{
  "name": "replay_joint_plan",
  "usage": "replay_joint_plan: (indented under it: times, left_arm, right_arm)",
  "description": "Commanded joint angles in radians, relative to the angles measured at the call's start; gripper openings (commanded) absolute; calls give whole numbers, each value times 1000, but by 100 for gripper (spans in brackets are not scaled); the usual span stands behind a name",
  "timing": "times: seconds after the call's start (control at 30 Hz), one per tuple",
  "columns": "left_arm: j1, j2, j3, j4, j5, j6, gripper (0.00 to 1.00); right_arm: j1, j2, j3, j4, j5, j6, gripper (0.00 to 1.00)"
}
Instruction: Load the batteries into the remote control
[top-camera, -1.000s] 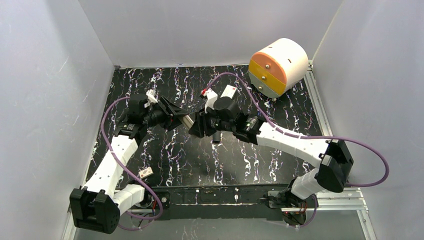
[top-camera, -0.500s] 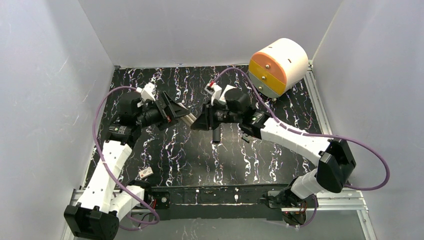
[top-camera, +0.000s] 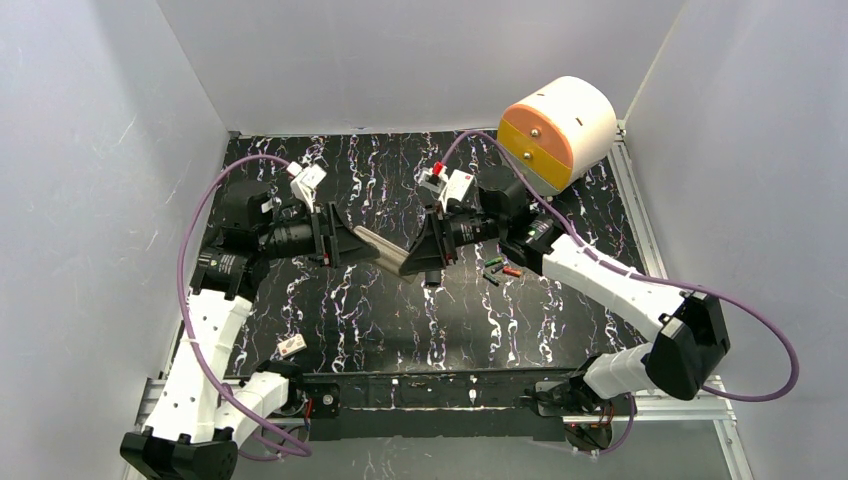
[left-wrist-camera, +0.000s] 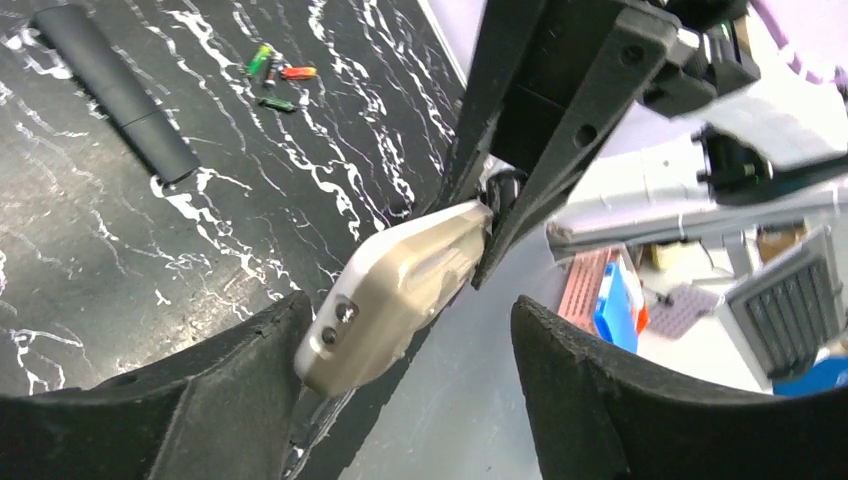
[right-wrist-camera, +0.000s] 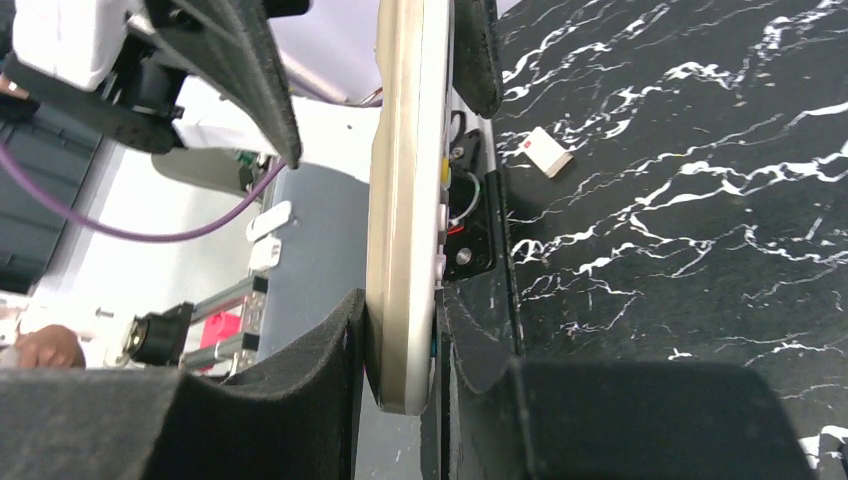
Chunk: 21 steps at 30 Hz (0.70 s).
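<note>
Right gripper (right-wrist-camera: 402, 300): pads clamped on the remote control (right-wrist-camera: 405, 200), one on the beige back and one on the button face. The remote is seen edge-on in the right wrist view, with its near end seated between the pads.

Left gripper (left-wrist-camera: 410, 305): fingers apart. The remote's other end lies in the gap. It rests against one finger (left-wrist-camera: 240, 380); the opposite finger (left-wrist-camera: 620, 390) stands clear of it. The beige back, with two screws, faces the left wrist camera. Battery bay: cannot tell whether it is open or what it holds.

Top view: the remote bridges the two grippers in the air above the centre of the table (top-camera: 380, 330). The left gripper is at its 9 o'clock end and the right gripper at its 3 o'clock end.

Batteries (top-camera: 497, 268): a small loose cluster on the table, green, red and dark. They lie at 3 o'clock of the right gripper, near it and beside that arm's forearm, apart from the remote.

Black bar (left-wrist-camera: 115, 95): flat on the table, near the batteries, at their 8 o'clock in the left wrist view.

Drum-shaped container (top-camera: 557, 130): white shell, orange, yellow and grey-green front with three small knobs, at 1 o'clock on the table. Front shut, contents not visible.

White box (top-camera: 291, 346) with red mark: at 7 o'clock on the table, well apart from both grippers.
</note>
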Motion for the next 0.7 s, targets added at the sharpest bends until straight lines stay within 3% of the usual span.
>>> replay_joint_plan:
  times: [0.0, 0.37, 0.43, 0.57, 0.67]
  left_arm:
    - [-2, -2, 42, -78, 206, 117, 66]
    - [-15, -29, -14, -19, 290, 89, 32]
    - [-16, -27, -17, -18, 289, 90, 35]
    - [-25, -14, -23, -14, 294, 88, 51]
    - [-32, -7, -29, -9, 296, 90, 55]
  right_arm:
    - [-1, -53, 11, -10, -136, -72, 17]
    - [-1, -52, 13, -59, -220, -133, 10]
    - [-1, -47, 12, -59, -233, -142, 10]
    - [-1, -39, 19, -92, -241, -156, 9]
    - [-1, -26, 29, -123, -247, -173, 8]
